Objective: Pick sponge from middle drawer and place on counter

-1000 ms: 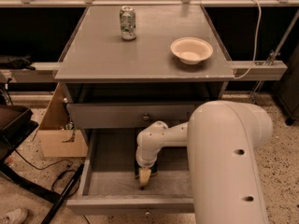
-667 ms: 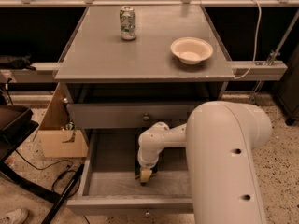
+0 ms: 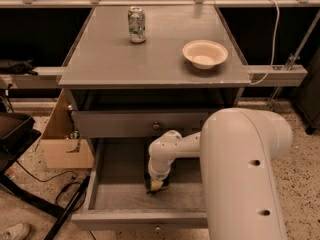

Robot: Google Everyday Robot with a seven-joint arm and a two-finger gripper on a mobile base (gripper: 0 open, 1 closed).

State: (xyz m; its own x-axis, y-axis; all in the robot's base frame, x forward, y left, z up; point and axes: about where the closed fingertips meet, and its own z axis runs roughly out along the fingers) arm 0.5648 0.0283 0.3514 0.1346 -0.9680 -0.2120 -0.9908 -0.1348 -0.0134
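Observation:
The middle drawer (image 3: 120, 196) stands pulled out below the counter (image 3: 150, 59). My gripper (image 3: 156, 185) reaches straight down into the drawer and sits low over its grey floor. Between the fingers shows a small dark green piece, the sponge (image 3: 157, 186). The white arm covers the right part of the drawer.
A drink can (image 3: 136, 25) stands at the back of the counter and a cream bowl (image 3: 204, 53) at its right. A shut upper drawer front (image 3: 150, 123) with a knob lies above the open one. A cardboard box (image 3: 65, 144) and cables sit on the floor at left.
The gripper has moved slightly down and nearer the drawer floor at the sponge; the arm has shifted a little. Can and bowl have not moved.

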